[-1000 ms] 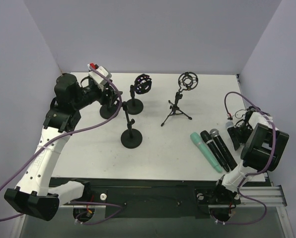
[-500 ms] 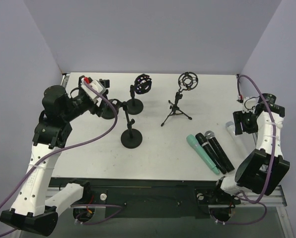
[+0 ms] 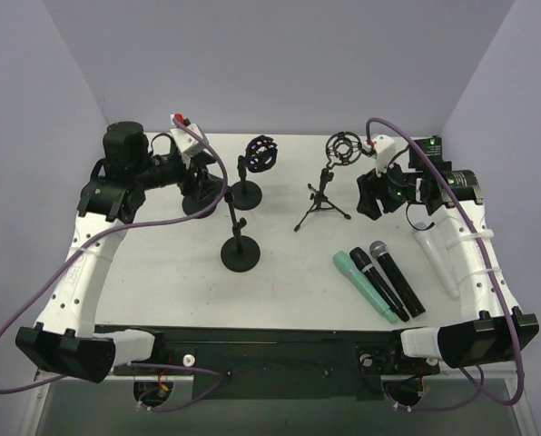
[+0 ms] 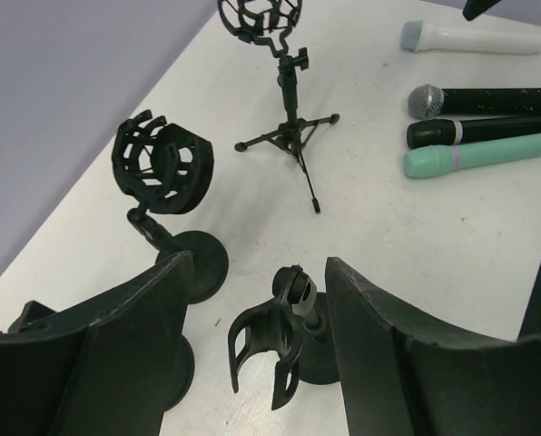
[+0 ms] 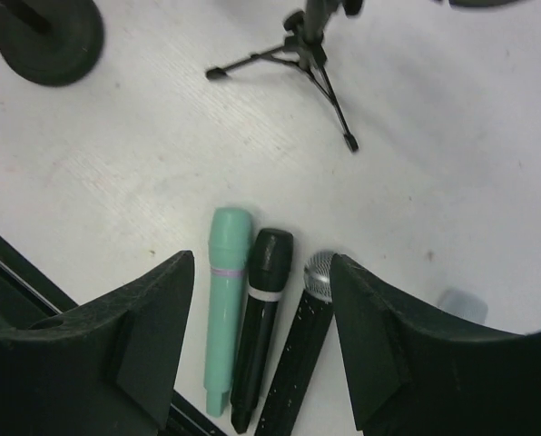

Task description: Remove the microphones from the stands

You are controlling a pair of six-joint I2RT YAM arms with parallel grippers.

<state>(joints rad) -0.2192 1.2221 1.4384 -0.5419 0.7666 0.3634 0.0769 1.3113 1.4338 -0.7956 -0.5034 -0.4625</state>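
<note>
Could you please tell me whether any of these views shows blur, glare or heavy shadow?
Top external: even, soft light, sharp, faint shadows beneath the black round-base clip stand. Left wrist: the left gripper's dark fingers loom large and slightly soft. Right wrist: the white microphone nearly melts into the bright white table.

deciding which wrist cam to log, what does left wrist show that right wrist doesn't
Only left wrist: two shock mounts, the clip and the white mic in full.
Only right wrist: the teal mic end to end.
Both: the tripod, and the teal mic, black mic and grey-head mic lying side by side.
</note>
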